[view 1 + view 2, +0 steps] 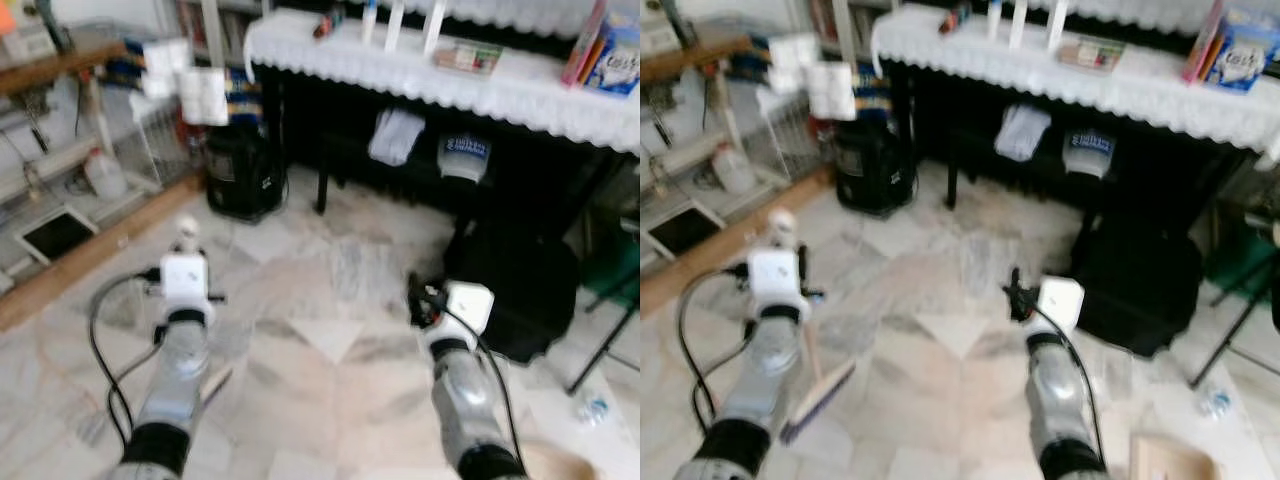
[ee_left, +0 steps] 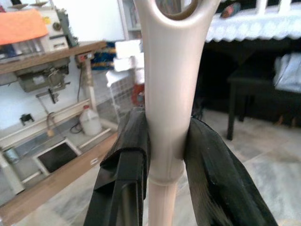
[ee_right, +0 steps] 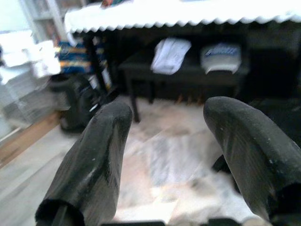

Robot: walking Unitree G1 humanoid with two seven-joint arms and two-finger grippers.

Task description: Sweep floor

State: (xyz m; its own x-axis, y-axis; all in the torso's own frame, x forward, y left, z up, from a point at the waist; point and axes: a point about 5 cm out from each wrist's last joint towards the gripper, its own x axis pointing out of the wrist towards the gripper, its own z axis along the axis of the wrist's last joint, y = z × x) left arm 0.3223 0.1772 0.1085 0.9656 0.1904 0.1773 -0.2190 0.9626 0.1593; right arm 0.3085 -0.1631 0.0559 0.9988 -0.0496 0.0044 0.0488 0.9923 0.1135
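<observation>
The left gripper (image 2: 164, 155) pinches the cream handle of the broom (image 2: 171, 84), one black finger on each side. The brush end (image 1: 820, 398) hangs low by the left arm, just above the pale marble floor (image 1: 330, 330). The right gripper (image 3: 169, 155) is spread wide and holds nothing, pointing straight ahead, in front of the dark tabletop with the white lace cloth (image 1: 420, 70). The sweeping looks barely begun. No pile of dust shows, and most of the floor is left to do
</observation>
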